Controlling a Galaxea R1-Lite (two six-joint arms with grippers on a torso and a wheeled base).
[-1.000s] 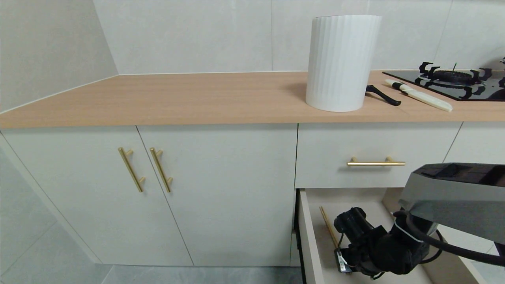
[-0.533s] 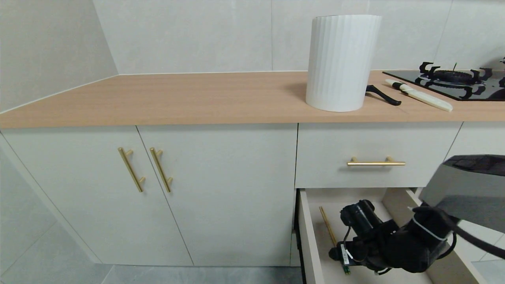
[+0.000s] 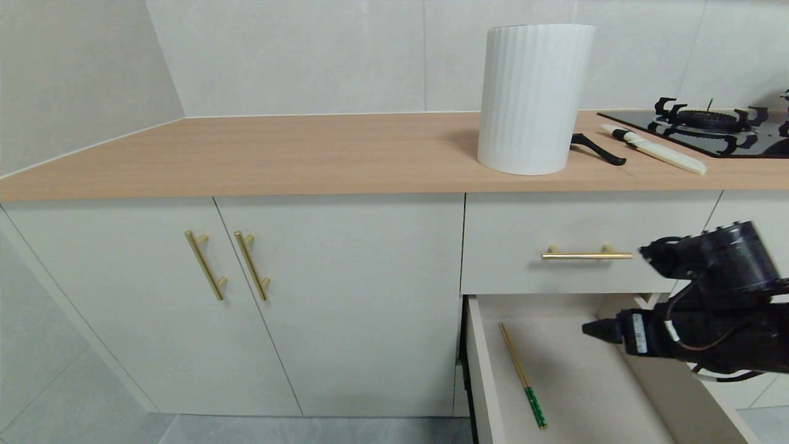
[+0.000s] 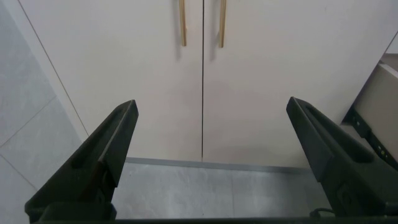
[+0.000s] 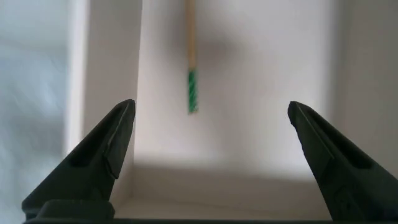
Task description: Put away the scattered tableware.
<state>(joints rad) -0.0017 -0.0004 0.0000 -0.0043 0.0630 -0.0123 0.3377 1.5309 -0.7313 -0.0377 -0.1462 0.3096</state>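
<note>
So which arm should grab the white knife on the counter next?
Probably right: the right end effector, open, is above the drawer, nearer the knife. The left end effector faces the cabinet doors.

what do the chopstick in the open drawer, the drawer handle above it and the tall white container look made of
Chopstick: likely bamboo or wood, pale tan shaft, green patterned painted end.
Drawer handle: metal by the look, brushed gold sheen.
Container: matte white, vertical ribs; plastic or ceramic, cannot tell.

No readable text — sticker seemingly illegible.
</note>
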